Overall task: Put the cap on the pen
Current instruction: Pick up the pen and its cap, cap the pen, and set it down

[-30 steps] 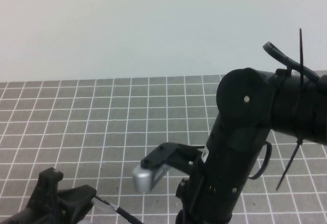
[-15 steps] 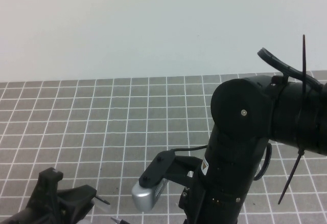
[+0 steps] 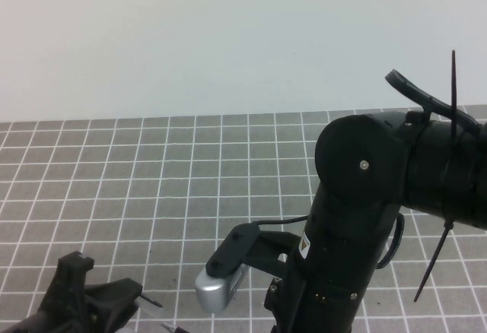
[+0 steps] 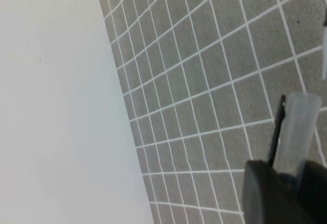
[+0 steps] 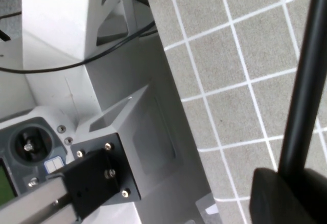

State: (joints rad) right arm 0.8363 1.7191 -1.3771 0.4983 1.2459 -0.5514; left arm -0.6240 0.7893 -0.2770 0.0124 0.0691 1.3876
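left tool [image 4: 286, 183] at the near left clamps the cap [image 4: 300, 127]; right tool [image 5: 286, 193], low at the near edge, grips the pen [image 5: 306, 75]. pen has pulled back from the cap's mouth, so i judge it uncapped, needing another approach.

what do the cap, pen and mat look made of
Cap: frosted clear plastic, probably; translucent with a black clip, held by the left gripper at the near left. Pen: smooth black, slight sheen, likely plastic, held by the right gripper at the near edge. Mat: matte grey with white grid, maybe rubber or vinyl.
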